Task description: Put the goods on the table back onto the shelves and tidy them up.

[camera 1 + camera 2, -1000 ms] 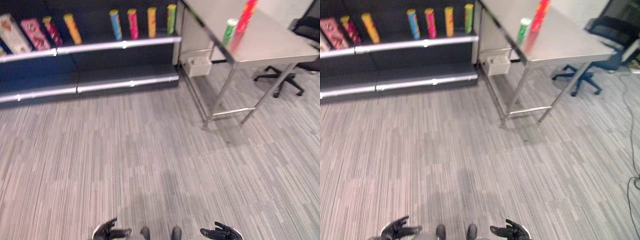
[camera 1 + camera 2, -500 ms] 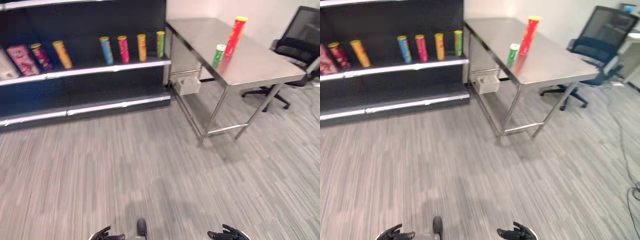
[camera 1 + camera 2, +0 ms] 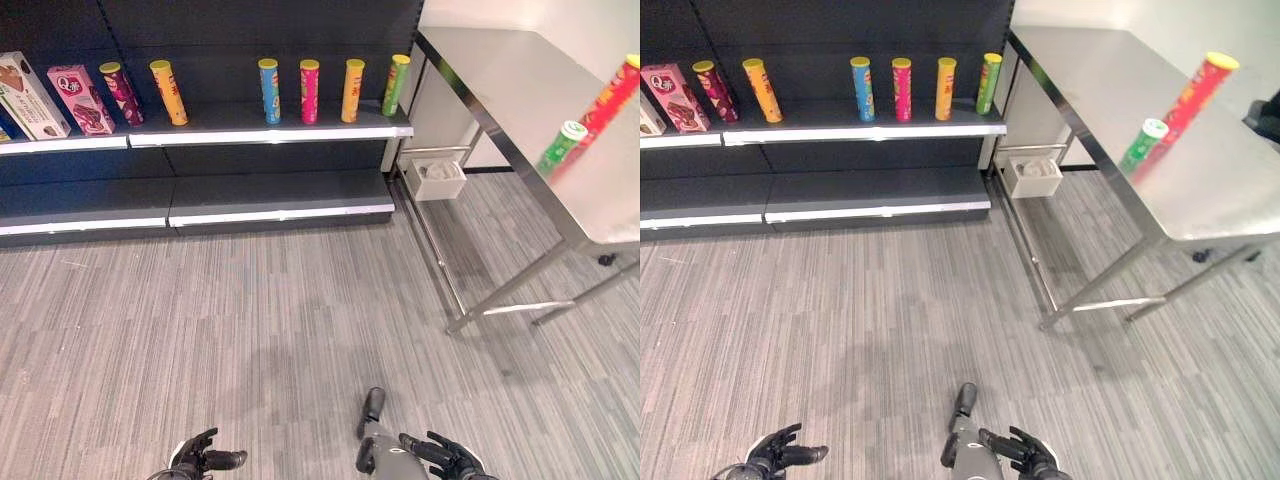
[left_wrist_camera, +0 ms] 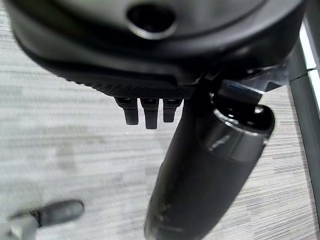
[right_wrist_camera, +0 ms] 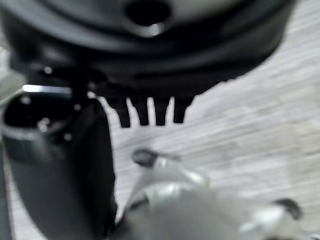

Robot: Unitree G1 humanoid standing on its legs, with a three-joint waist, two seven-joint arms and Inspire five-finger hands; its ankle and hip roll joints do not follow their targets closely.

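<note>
Nothing from the tabletop (image 3: 1200, 190) has gone back yet, by the look of things: a tall red can (image 3: 1196, 88) and a shorter green can (image 3: 1142, 146) stand upright close together near the tabletop's shelf-side edge, the green one nearer the front. On the upper shelf (image 3: 270, 132) four cans (image 3: 328, 90) stand in a spaced row toward its right end, two more cans (image 3: 145, 92) and some boxes (image 3: 55, 95) toward the left; the lower shelf (image 3: 275, 195) is bare. The left hand (image 3: 200, 458) and right hand (image 3: 440, 457) hang low over the carpet floor (image 3: 250, 330), both with fingers loosely spread and holding nothing. So both pickups and both placements seem left to do. The floor between the robot and the furniture is open; the tabletop's legs (image 3: 500, 295) and a small white bin (image 3: 438, 180) beside the shelf's right end look like the edges to steer round.
</note>
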